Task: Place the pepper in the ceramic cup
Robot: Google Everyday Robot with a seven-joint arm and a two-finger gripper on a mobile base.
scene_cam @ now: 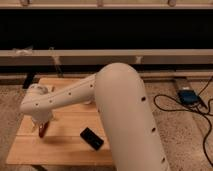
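Wooden table: pincer low at left, over pepper (grip: can't tell); black phone-like obj nearby.

A flat black object lies on the wooden table (right of the pincer), a blue box on the floor.

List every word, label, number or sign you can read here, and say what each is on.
None can be read. The black flat object, the blue box on the floor and the white arm show no legible lettering. The hand, by the pepper at the left of the wooden table, bears none either.
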